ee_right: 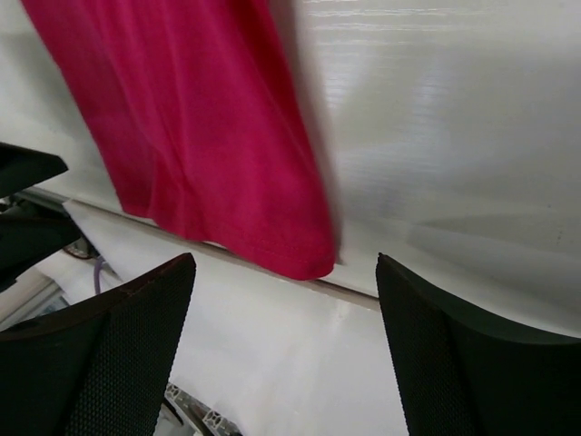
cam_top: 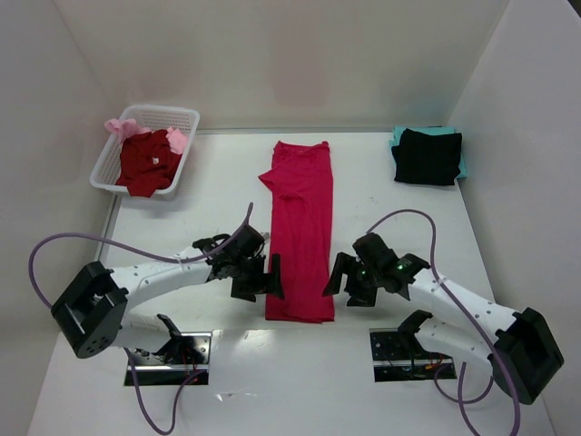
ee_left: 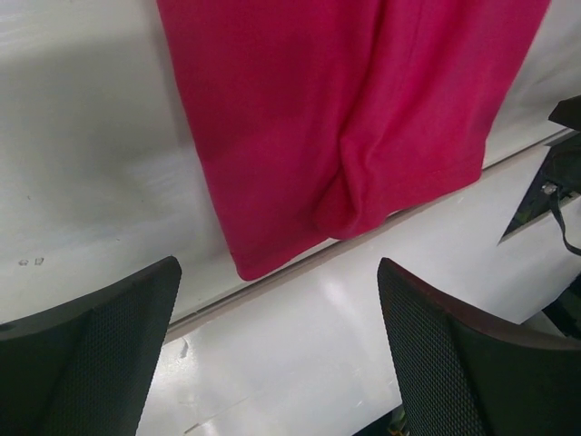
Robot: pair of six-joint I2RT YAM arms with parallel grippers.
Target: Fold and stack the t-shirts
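A folded crimson-pink cloth t-shirt (cam_top: 300, 232) is lying in the middle of the table (cam_top: 408, 236). The left end effector (cam_top: 260, 280) and right end effector (cam_top: 348, 280) are flanking it, wide open, empty.

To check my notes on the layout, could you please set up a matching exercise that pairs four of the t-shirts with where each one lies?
Things:
1. crimson-pink t-shirt
2. black t-shirt
3. dark red t-shirt
4. teal t-shirt

Places:
A. in the white basket, far left
B. under another shirt, only its edges showing
C. laid out long in the middle of the table
D. on top of another shirt, far right

Pairs: 1-C, 2-D, 3-A, 4-B.
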